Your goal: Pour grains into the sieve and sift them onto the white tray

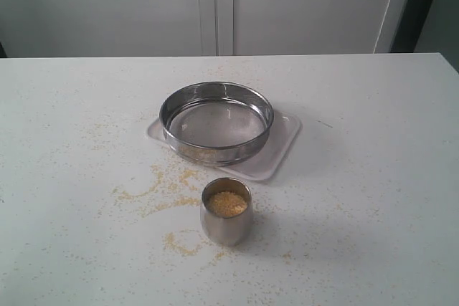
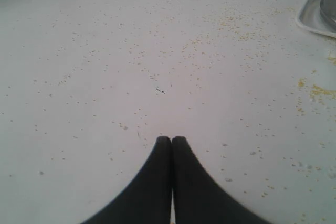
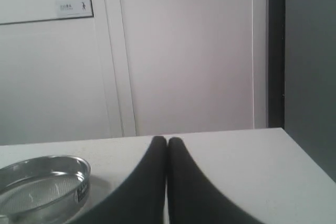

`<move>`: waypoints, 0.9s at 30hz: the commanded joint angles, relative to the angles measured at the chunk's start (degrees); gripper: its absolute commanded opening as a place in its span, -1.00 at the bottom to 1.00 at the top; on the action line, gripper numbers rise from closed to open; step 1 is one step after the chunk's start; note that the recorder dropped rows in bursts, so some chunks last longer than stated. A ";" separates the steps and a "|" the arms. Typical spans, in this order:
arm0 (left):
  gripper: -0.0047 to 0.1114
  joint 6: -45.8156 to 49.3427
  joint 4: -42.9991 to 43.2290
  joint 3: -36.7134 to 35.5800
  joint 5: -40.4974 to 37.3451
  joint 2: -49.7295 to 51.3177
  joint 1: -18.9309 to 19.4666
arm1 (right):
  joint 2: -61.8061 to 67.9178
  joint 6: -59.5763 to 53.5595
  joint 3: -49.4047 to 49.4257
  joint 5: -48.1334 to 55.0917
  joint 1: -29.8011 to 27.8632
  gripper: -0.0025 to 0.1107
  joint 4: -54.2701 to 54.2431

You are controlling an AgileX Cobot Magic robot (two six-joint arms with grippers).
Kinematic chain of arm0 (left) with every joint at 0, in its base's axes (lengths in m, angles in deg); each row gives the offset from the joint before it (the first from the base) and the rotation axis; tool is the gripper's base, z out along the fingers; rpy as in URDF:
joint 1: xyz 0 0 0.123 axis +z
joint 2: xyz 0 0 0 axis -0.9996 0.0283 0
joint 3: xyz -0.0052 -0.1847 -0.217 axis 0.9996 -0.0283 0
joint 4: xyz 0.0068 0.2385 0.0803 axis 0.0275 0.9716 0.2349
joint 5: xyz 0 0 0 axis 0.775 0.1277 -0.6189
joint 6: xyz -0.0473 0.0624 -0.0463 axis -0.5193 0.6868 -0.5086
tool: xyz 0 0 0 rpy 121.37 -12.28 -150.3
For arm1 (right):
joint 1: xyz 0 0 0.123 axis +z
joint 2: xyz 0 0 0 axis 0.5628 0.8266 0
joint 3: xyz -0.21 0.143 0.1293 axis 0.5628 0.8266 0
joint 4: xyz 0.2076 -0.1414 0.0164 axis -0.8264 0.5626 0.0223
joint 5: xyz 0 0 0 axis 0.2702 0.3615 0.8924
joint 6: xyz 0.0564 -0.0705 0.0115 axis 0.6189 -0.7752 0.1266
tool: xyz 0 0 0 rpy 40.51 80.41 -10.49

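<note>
Right now the grains (image 1: 227,203) sit as a golden-yellow heap inside a small steel cup (image 1: 226,223), filling it to a little below the rim. The cup stands upright on the white counter (image 1: 373,177), nearer the camera than everything else. Just behind it, and not touching it, lies the white tray (image 1: 285,140), set at a slight angle, with the sieve (image 1: 188,145) resting on top of it. The sieve covers most of the tray, leaving the right-hand end and a strip of the front rim bare, and its mesh looks grey and almost clean.

A scatter of spilled meal (image 1: 168,184) marks the counter left of the cup and in front of the tray, in thin arcs and speckles that spread well out to the left side.

Neither arm shows in the wide view. From its own camera, the left claw (image 2: 171,139) hangs over the speckled counter with its two dark fingers pressed together on nothing, a corner of the tray off at the edge. The right claw (image 3: 167,140) is likewise closed tight and empty, with the sieve beside it and pale cabinet doors (image 3: 184,51) beyond.
</note>
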 commanded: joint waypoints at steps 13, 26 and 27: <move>-0.92 -0.15 -0.44 -0.16 0.13 -0.30 0.15 | -0.32 -0.05 0.29 -5.41 -0.24 -0.96 0.34; -0.92 -0.15 -0.44 -0.16 0.13 -0.30 0.15 | 6.81 -5.14 0.29 -23.03 -0.24 -0.96 0.34; -0.92 -0.15 -0.44 -0.16 0.13 -0.30 0.15 | 8.14 -5.14 0.29 -24.97 -0.24 -0.96 0.34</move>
